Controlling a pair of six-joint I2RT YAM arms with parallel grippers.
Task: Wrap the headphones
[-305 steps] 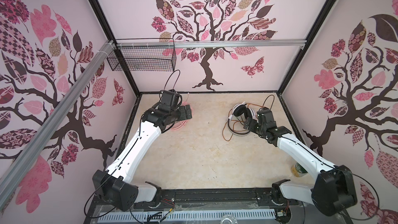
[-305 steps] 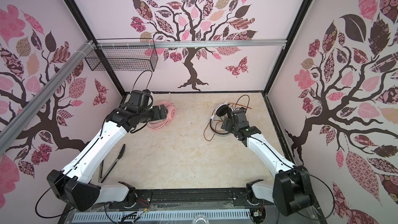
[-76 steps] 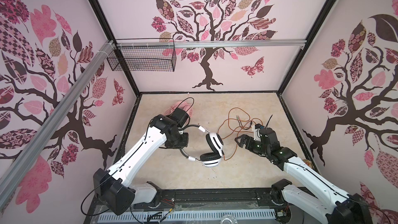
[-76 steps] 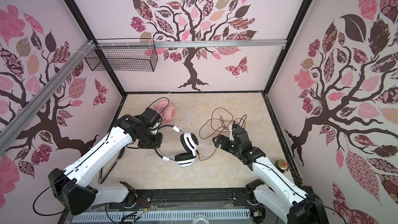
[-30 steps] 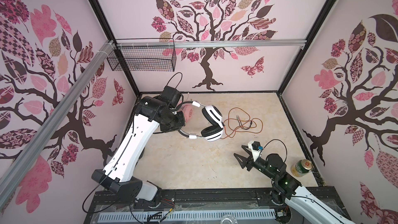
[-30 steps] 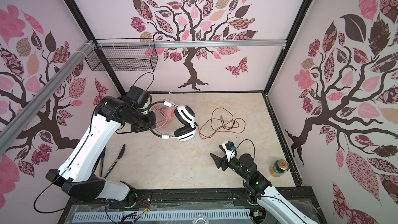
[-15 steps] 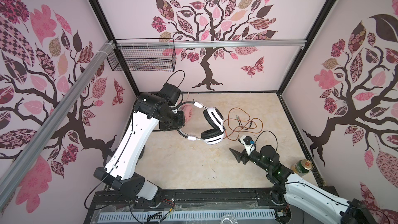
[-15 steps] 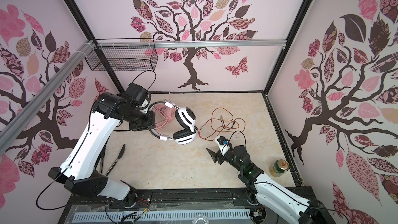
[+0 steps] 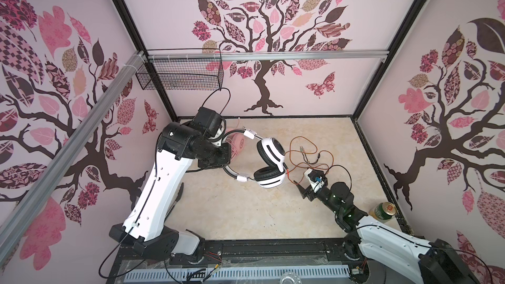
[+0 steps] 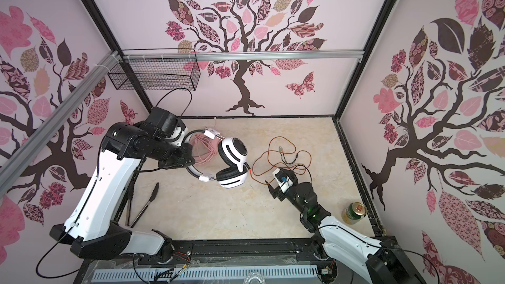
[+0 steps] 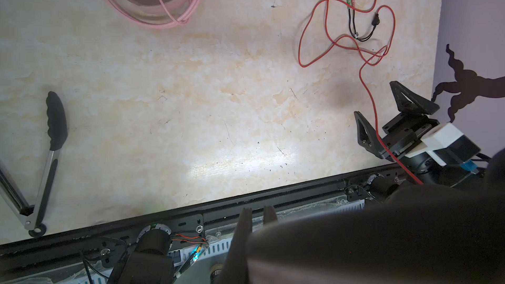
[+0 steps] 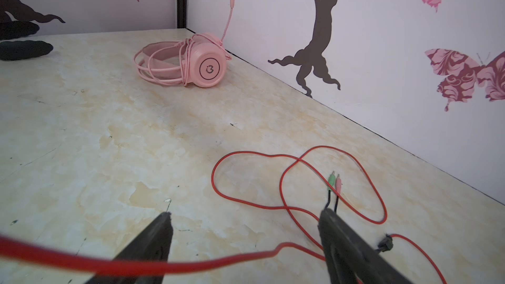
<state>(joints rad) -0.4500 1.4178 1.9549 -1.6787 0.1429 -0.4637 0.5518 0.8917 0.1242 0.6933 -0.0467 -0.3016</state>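
Two headsets: pink headset point(image 12: 207, 64) lies wrapped at surface point(image 9: 246, 209) rear. White-and-black headset point(image 9: 270, 151) hangs aloft; left hand point(image 11: 257, 211) pressed together, apparently pinching its headband point(image 9: 230, 172) (grip hidden). Right hand point(image 12: 246, 222) spread, orange-red cable point(image 12: 191, 265) crossing its gap, unheld. Step: cable capture. Next, you close on cable, then wind it round headband.

The only mark I can make out is on the pink headset point(image 12: 158, 62) near the far left corner of the bench point(image 12: 82, 137): a dark ring on its earcup point(image 12: 210, 70) with a small 3-like logo inside, seen from my right wrist. The green can point(image 9: 384, 210) by the bench's right edge has a red and gold label, too small to read
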